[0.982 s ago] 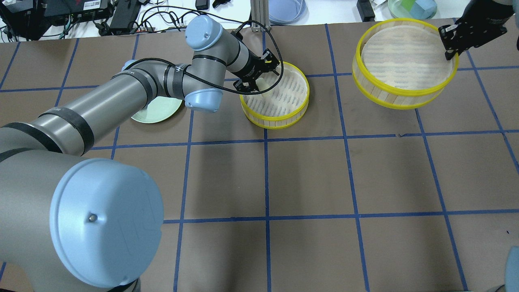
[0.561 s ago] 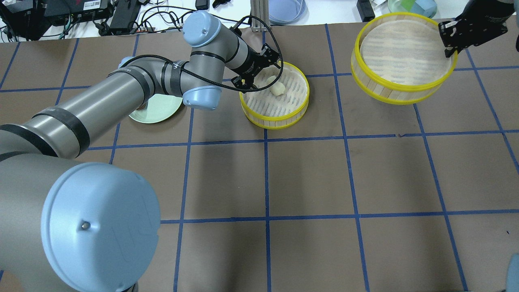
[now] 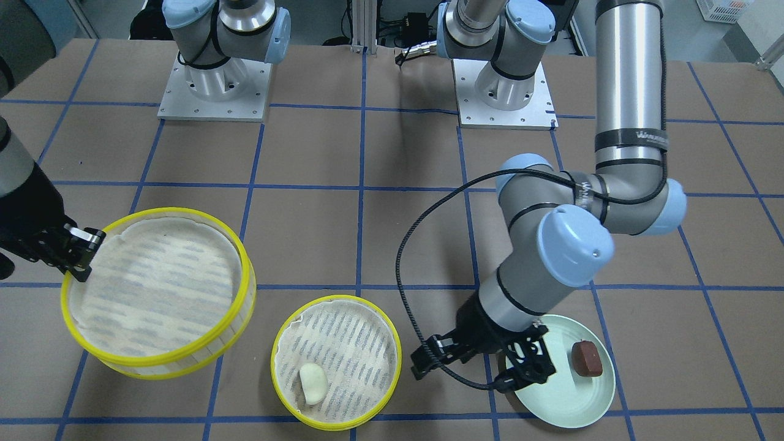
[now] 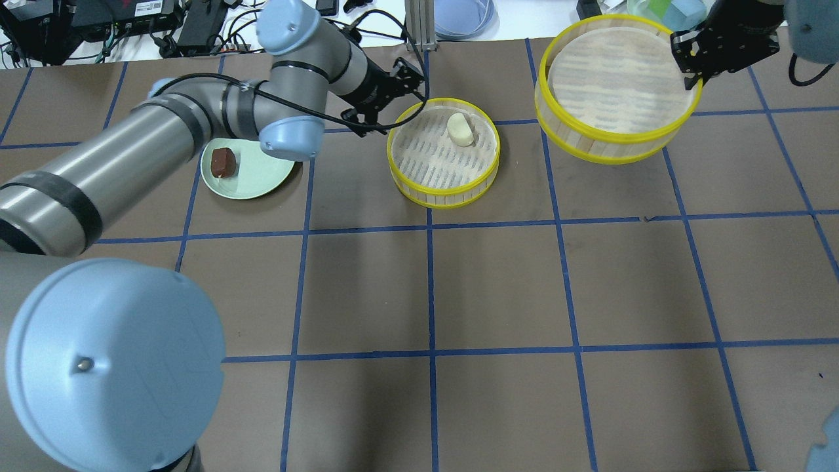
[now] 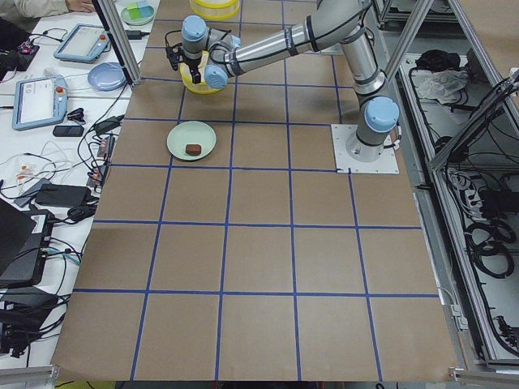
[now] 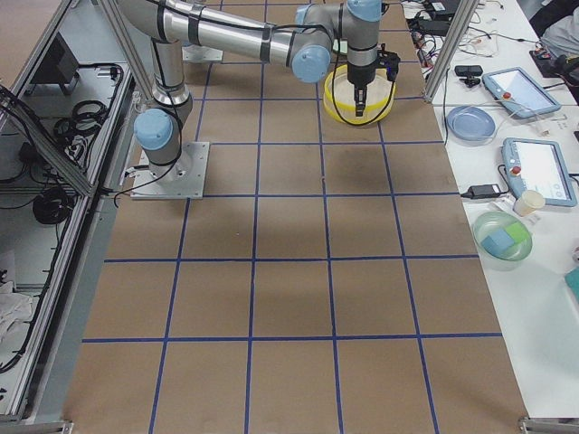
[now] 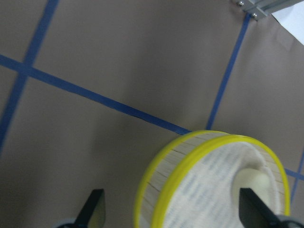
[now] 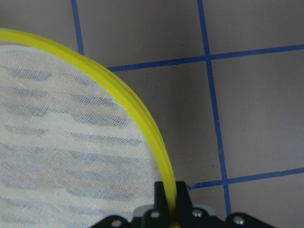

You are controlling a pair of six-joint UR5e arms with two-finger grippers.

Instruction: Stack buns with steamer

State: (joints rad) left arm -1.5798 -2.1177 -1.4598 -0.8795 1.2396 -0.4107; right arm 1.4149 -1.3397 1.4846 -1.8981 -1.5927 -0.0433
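Observation:
A cream bun (image 4: 460, 129) lies in the steamer tier (image 4: 446, 190) on the table, also seen in the front view (image 3: 312, 383) and the left wrist view (image 7: 251, 180). My left gripper (image 4: 393, 99) is open and empty, just left of that tier (image 3: 352, 340). A brown bun (image 4: 223, 162) sits on the pale green plate (image 4: 261, 177). My right gripper (image 4: 689, 77) is shut on the yellow rim (image 8: 156, 147) of the second steamer tier (image 4: 609, 147) and holds it tilted above the table, right of the first tier.
Cables, boxes, a blue plate (image 4: 462, 16) and a bowl (image 4: 665, 13) lie on the white bench beyond the table's far edge. The brown mat with blue grid lines (image 4: 498, 282) stretches toward the robot.
My left gripper let go of the cream bun in the tier and drew back to the left, uncovering the brown bun. My right gripper carried the second tier leftward and farther away.

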